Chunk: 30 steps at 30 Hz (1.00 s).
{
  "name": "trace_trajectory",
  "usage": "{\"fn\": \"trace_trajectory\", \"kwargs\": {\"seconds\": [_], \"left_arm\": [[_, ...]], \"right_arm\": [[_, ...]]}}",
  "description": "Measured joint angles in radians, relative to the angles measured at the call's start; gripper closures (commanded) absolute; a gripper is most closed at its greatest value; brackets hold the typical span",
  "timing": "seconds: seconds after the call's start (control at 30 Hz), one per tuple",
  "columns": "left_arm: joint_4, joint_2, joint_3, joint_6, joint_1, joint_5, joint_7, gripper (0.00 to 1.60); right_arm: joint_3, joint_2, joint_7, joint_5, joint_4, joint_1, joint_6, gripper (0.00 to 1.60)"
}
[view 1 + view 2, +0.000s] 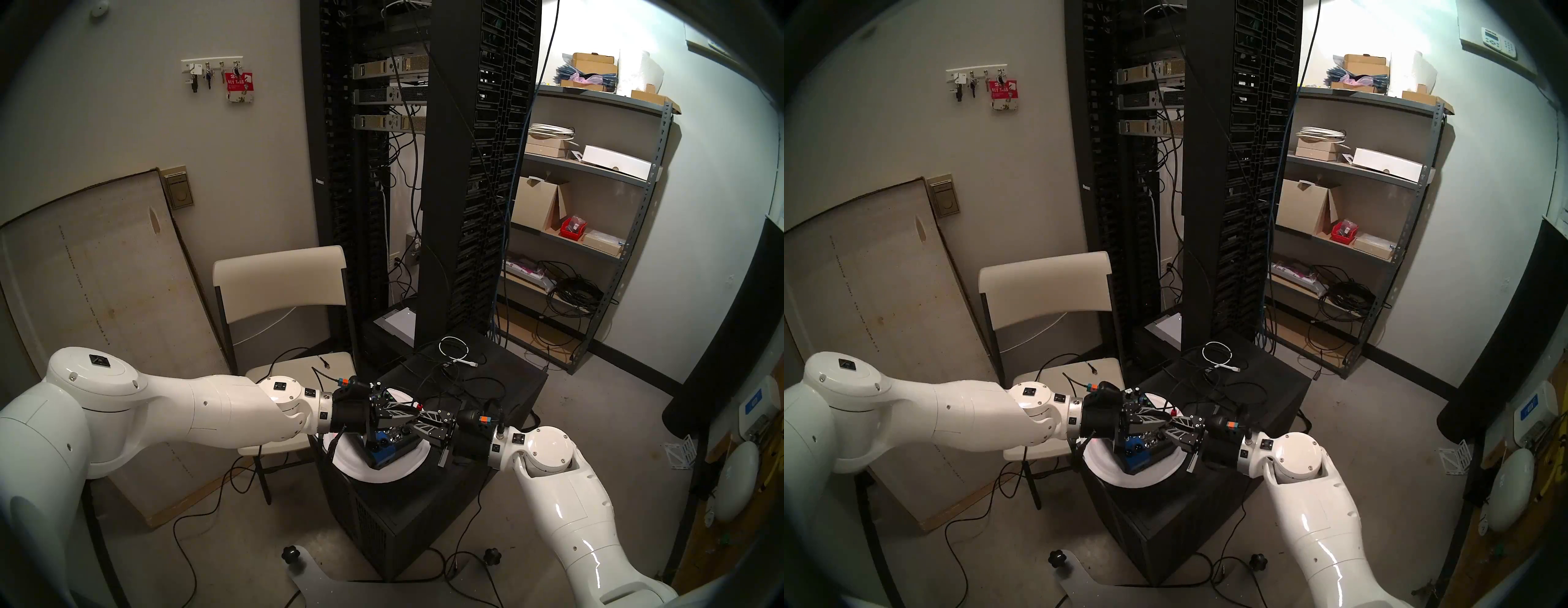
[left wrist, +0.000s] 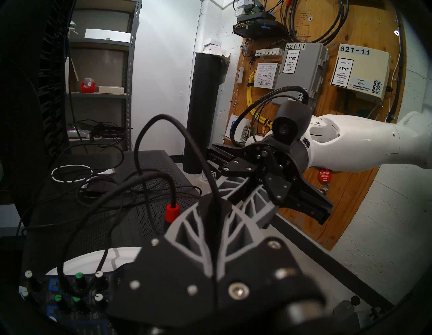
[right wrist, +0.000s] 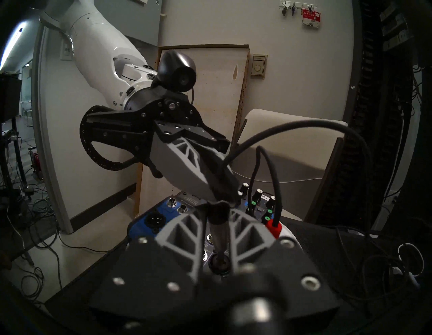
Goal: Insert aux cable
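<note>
While both arms meet nose to nose above the audio mixer [image 1: 388,446], the left gripper [image 1: 410,419] is pressed together on the cord of the aux cable [image 3: 216,221], just behind its plug. That slim black plug hangs upright between the fingers [image 3: 180,230] of the right gripper [image 3: 216,224], which flank its barrel; whether they bear on it or merely frame it cannot be told. Its lower end stands at a round socket on the mixer's face; how deep it sits cannot be told. From the left gripper, the cord rises in a high loop [image 2: 149,131].

Mixer: blue and black, green and white knobs, lying on a white paper plate [image 1: 407,467].
Plate: on a black perforated cabinet [image 1: 500,395] that serves as tabletop.
Red-banded plug [image 2: 172,211]: black cord, beside the left gripper's fingers.
White cable [image 1: 455,349]: coiled at the cabinet's far end.
Folding chair [image 1: 280,276]: cream, just left of the cabinet.
</note>
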Motion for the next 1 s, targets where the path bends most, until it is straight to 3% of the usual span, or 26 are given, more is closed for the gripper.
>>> {"fn": "trace_trajectory", "kwargs": {"seconds": [0.7,0.73,0.77,0.8,0.93,1.0], "left_arm": [[0.001,0.000,0.013,-0.010,-0.006,-0.012,-0.003,1.60],[0.001,0.000,0.014,-0.010,-0.006,-0.013,-0.003,1.51],[0.001,0.000,0.015,-0.010,-0.007,-0.013,-0.003,1.25],[0.001,0.000,0.016,-0.011,-0.007,-0.014,-0.003,1.25],[0.000,0.000,0.020,-0.011,-0.009,-0.014,-0.001,0.88],[0.001,0.000,0.028,-0.010,-0.009,-0.013,0.003,0.78]], "right_arm": [[-0.004,0.001,0.001,-0.007,-0.001,0.004,0.004,1.60],[-0.004,0.001,0.001,-0.007,-0.001,0.004,0.004,1.60],[-0.005,0.001,0.001,-0.008,-0.001,0.004,0.004,1.60],[-0.005,0.001,0.001,-0.008,-0.001,0.004,0.004,1.60],[-0.006,0.001,0.001,-0.009,-0.001,0.005,0.004,1.60],[-0.009,0.000,0.002,-0.009,-0.001,0.006,0.004,1.60]]}}
